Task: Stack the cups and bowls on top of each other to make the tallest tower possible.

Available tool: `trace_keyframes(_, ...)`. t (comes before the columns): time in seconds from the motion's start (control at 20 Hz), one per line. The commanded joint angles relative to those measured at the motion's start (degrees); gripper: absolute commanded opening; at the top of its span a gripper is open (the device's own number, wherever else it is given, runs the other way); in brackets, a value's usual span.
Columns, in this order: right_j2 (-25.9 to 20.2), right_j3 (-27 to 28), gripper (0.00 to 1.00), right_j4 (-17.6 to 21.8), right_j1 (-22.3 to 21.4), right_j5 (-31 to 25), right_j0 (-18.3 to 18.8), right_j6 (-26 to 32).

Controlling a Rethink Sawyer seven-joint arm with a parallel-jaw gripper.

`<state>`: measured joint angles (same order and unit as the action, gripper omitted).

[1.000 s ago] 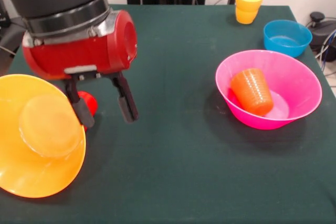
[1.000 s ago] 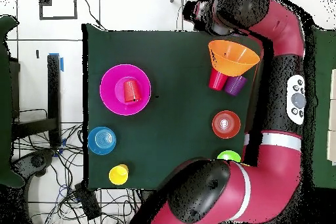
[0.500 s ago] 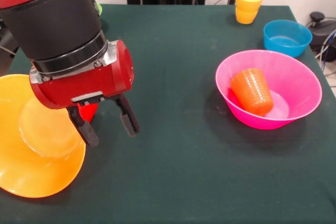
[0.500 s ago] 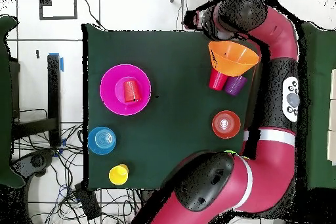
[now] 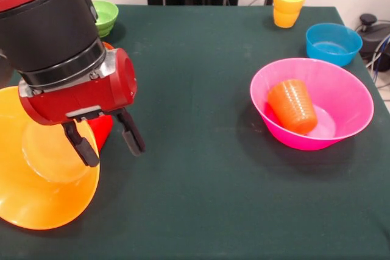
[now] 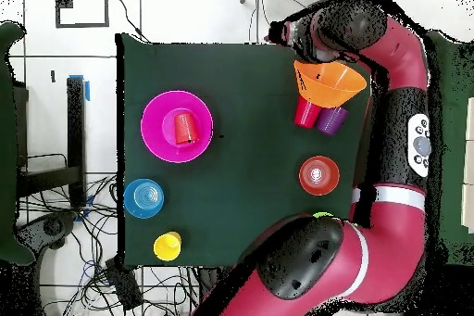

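Front view: four bowls show on the bench (image 5: 201, 168), pink bowl (image 5: 341, 135), blue bowl (image 5: 332, 43), green bowl (image 5: 105, 16) and big orange bowl (image 5: 42, 187) tipped on its side at left. Three cups: orange cup (image 5: 294, 106) lying inside the pink bowl, yellow cup (image 5: 288, 6) upright at the far edge, red cup (image 5: 102, 127) behind the gripper (image 5: 106, 143). Gripper open, empty, fingers spread just beside the orange bowl's rim, red cup showing between them. Since half a second ago the arm has shifted left, uncovering the green bowl. Overhead view: same bowls, plus a small orange bowl (image 6: 318, 175); purple cup (image 6: 331, 120) touching the red cup under the big orange bowl; gripper showing at the arm's end.
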<state>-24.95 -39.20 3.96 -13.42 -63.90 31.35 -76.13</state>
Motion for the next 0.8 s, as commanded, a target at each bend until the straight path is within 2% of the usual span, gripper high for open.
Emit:
trace_keyframes(0.05, -2.35, -6.99, 1.00, 3.61, -3.62, -1.07, 0.25, 15.41)
trace_keyframes(0.25, -1.93, -9.64, 1.00, 4.05, -4.73, -0.83, 0.97, 15.66)
trace_keyframes(0.5, -1.53, -17.86, 1.00, 5.06, -6.74, 3.84, 3.06, 15.63)
trace_keyframes(0.8, -0.69, -20.00, 1.00, 8.01, -7.98, 3.12, 3.41, 16.28)
